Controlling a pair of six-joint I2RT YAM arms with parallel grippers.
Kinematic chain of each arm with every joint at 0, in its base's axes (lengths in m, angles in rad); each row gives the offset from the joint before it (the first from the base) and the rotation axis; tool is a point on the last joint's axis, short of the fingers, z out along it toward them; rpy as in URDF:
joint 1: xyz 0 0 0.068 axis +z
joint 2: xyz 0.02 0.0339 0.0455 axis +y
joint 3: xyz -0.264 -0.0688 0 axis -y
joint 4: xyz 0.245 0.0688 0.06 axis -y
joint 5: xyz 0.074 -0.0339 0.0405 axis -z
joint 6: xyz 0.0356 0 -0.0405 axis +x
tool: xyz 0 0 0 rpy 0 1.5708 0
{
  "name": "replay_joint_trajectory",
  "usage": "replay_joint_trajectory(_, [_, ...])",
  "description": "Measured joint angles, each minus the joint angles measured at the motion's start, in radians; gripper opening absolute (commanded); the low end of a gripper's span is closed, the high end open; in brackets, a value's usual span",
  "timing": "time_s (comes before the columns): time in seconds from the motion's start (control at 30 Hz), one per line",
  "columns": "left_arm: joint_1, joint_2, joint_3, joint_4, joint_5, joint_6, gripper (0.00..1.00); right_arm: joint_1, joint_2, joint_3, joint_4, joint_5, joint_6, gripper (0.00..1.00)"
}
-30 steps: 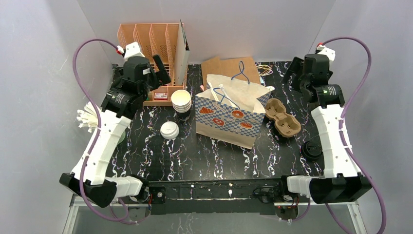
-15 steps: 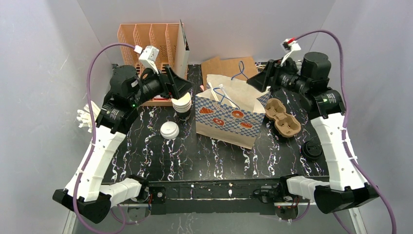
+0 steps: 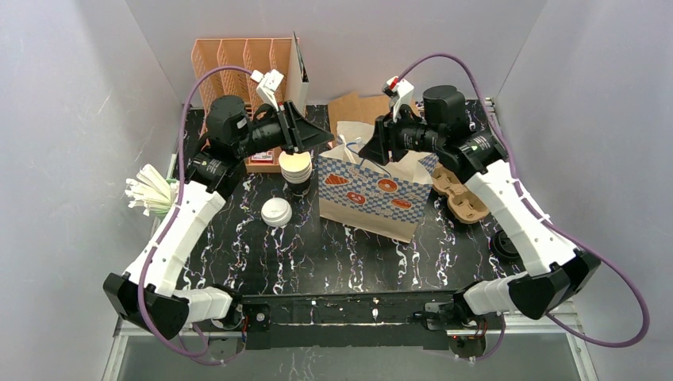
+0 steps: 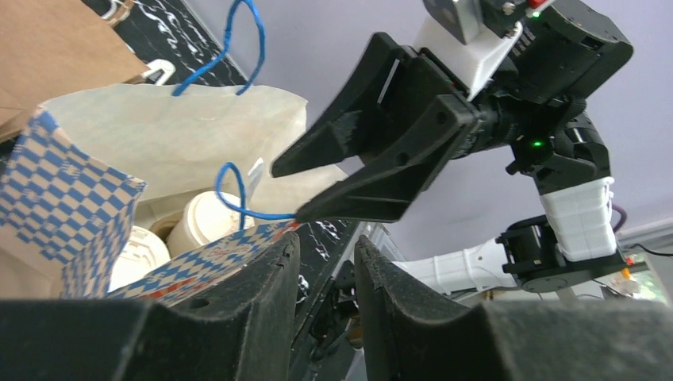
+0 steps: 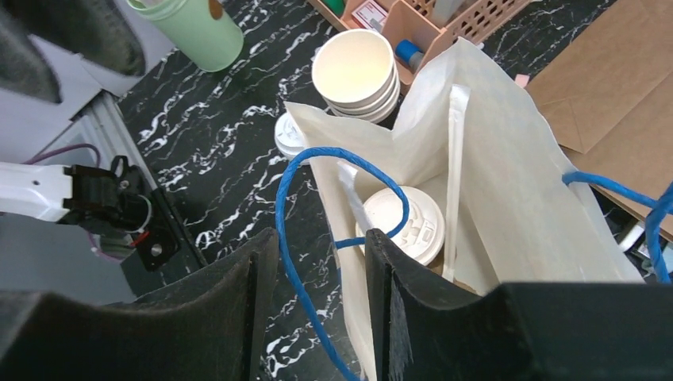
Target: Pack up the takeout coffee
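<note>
Two white-lidded takeout coffee cups (image 4: 208, 221) stand inside the blue-checked paper bag (image 3: 367, 196) at mid-table; one lid (image 5: 409, 223) shows in the right wrist view. The empty brown pulp tray (image 3: 468, 203) lies right of the bag. My left gripper (image 3: 319, 137) hovers at the bag's upper left edge. In its own view the left gripper (image 4: 327, 242) is narrowly open with nothing between its fingers. My right gripper (image 3: 368, 148) is over the bag's mouth. In the right wrist view the right gripper (image 5: 321, 238) is open, and the blue cord handle (image 5: 287, 230) runs between the jaws, unpinched.
A stack of open paper cups (image 3: 296, 165) and a loose white lid (image 3: 276, 212) sit left of the bag. A green cup of straws (image 3: 151, 193) stands at the left edge, a peach plastic organiser (image 3: 242, 67) at the back left. Flat brown bags (image 3: 359, 107) lie behind; a black lid (image 3: 508, 242) lies right.
Both arms swung in from the back corners to the top of the bag, and both pairs of jaws narrowed. The right gripper now straddles the blue handle.
</note>
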Motion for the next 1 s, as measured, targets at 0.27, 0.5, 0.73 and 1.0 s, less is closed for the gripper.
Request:
replay_joint_trajectory(0.27, [-0.040,0.034,-0.002,0.023,0.003,-0.035,0.29,0.011,0.024,0.005,0.016,0.092,-0.045,0.55])
replay_joint_trajectory(0.5, [-0.040,0.035,-0.002,0.032,-0.013,-0.037,0.28,0.011,0.024,0.005,0.055,0.129,-0.059,0.56])
replay_joint_trajectory(0.73, [-0.040,0.041,-0.002,0.027,-0.018,-0.033,0.28,0.011,0.065,0.040,0.061,0.081,-0.058,0.62])
replay_joint_trajectory(1.0, [-0.040,0.058,-0.002,0.013,-0.018,-0.032,0.32,0.011,0.060,0.050,0.084,0.096,-0.031,0.62])
